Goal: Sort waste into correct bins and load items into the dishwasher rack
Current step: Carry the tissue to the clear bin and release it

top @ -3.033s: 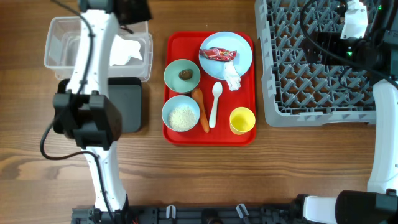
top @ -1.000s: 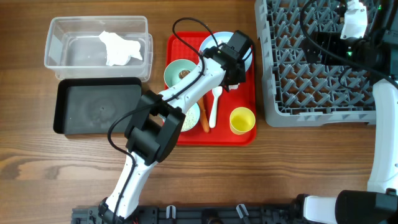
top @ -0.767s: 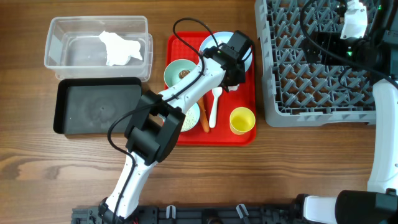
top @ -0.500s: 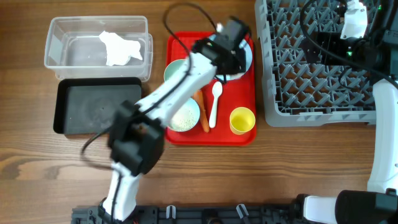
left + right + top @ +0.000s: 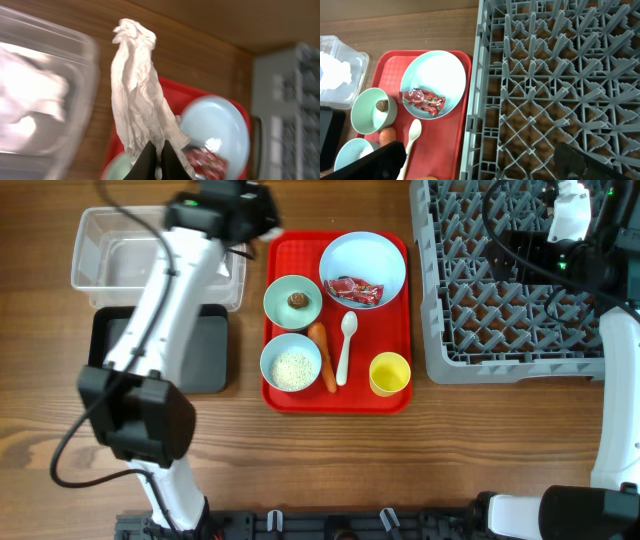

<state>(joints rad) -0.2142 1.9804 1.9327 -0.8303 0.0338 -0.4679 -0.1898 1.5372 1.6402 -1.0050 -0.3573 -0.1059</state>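
Clear tub (image 5: 75,75) beside tissue (image 5: 140,110), red tray (image 5: 175,95) behind.

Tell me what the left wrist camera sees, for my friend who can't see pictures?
The left tool is shut on a crumpled white tissue, holding it up beside the clear plastic tub, which already has another tissue inside. Behind it are the red tray, the light blue plate with a red snack wrapper, and the grey rack.

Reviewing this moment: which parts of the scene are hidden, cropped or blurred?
- Overhead: the blurred left arm covers part of the clear plastic rectangular tub and black rectangular tray.
- Overhead: the grey plastic grid rack runs off the top edge.
- Left wrist: left gripper fingertips cover part of the crumpled white tissue's lower end.
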